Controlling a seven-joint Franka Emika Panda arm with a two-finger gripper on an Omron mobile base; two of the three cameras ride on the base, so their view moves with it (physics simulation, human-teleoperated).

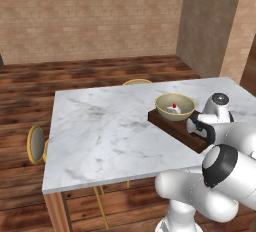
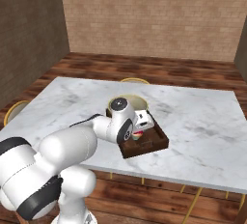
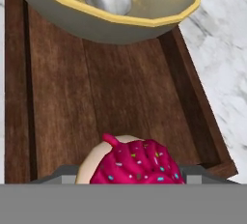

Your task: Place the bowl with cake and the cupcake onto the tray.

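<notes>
One table [image 1: 100,126] with a marble top. One wooden tray [image 3: 120,97]. One yellow-rimmed bowl [image 1: 175,107], with one slice of cake [image 1: 174,109] in it. One cupcake [image 3: 137,162] with pink frosting. Two round stools [image 1: 36,144] by the table.

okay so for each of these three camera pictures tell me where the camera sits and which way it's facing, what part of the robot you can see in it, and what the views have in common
Left base view: behind the arm on its left, looking forward and down over the marble table; white arm at lower right, bowl with cake on the tray.
Right base view: behind on the right; arm from lower left, hand over the tray.
Hand view: on the hand, looking along the gripper at the tray floor, cupcake at the bottom between the grey gripper parts.
Shared: tray and bowl in all three.
</notes>
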